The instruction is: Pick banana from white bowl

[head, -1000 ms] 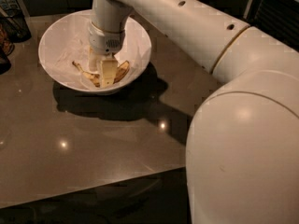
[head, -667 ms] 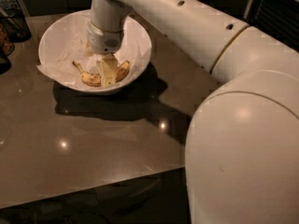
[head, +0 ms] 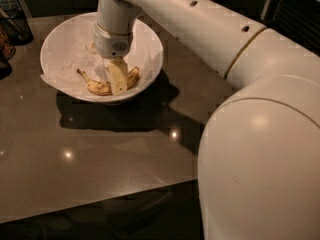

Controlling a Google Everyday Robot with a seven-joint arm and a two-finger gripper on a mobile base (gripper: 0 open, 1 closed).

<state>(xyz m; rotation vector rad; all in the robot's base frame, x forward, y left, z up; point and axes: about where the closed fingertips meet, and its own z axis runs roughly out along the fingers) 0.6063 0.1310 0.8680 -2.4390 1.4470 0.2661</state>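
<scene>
The white bowl (head: 64, 40), lined with crinkled white paper, stands at the back left of the dark table. The banana (head: 97, 87), yellow with brown speckles, lies curved in the bowl's near side with its dark stem pointing left. My gripper (head: 118, 81) reaches straight down into the bowl from the white arm and sits right on the banana's middle, covering that part. The banana's two ends show on either side of it.
The dark glossy table (head: 100, 149) reaches to a front edge at the bottom. Dark objects (head: 12, 21) stand at the far left edge behind the bowl. My white arm and body (head: 260, 159) fill the right side of the view.
The gripper's fingers have opened wider: the gripper stays down in the bowl over the banana's middle, and the banana lies in the same place.
</scene>
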